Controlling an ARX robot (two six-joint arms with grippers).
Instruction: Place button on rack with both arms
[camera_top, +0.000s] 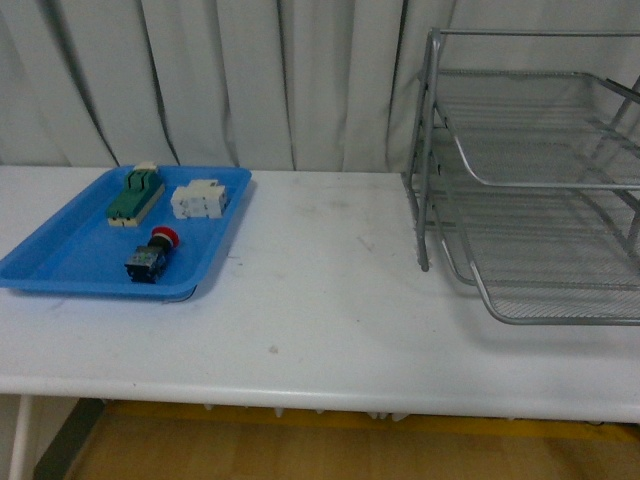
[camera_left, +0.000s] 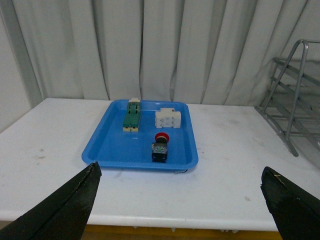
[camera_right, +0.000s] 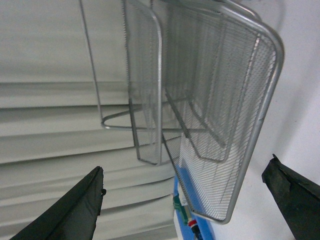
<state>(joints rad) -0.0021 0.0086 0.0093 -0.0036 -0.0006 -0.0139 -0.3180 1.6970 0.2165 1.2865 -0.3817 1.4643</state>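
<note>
1. The button (camera_top: 153, 255) lies on its side in the blue tray (camera_top: 60, 265). It is in the front part of the tray, near the front rim. Its red cap points to the back.
2. Two more things lie in the tray, behind the button: a white block (camera_top: 198, 198) and a green block (camera_top: 135, 193). The button touches neither one. There is bare blue floor all round it.
3. The tray sits at the left of the white table (camera_top: 320, 310). A strip of bare table shows between the tray's front rim and the table's front edge.
4. The rack (camera_top: 530, 190) stands at the right of the table, well apart from the tray. Its mesh trays stick out to the front, and the lowest one sticks out most. The right side of the rack runs out of the front view.
5. Between the tray and the rack there is a wide stretch of bare table.
6. A pale curtain (camera_top: 250, 80) hangs behind the table's back edge.
7. The left gripper (camera_left: 180, 170) is spread wide and holds nothing. It looks at the tray from the front, and the button (camera_left: 160, 146) shows between its fingers.
8. The right gripper (camera_right: 186, 167) is spread wide too, and holds nothing. It faces the rack (camera_right: 215, 100), whose mesh takes up the upper middle of its view.
</note>
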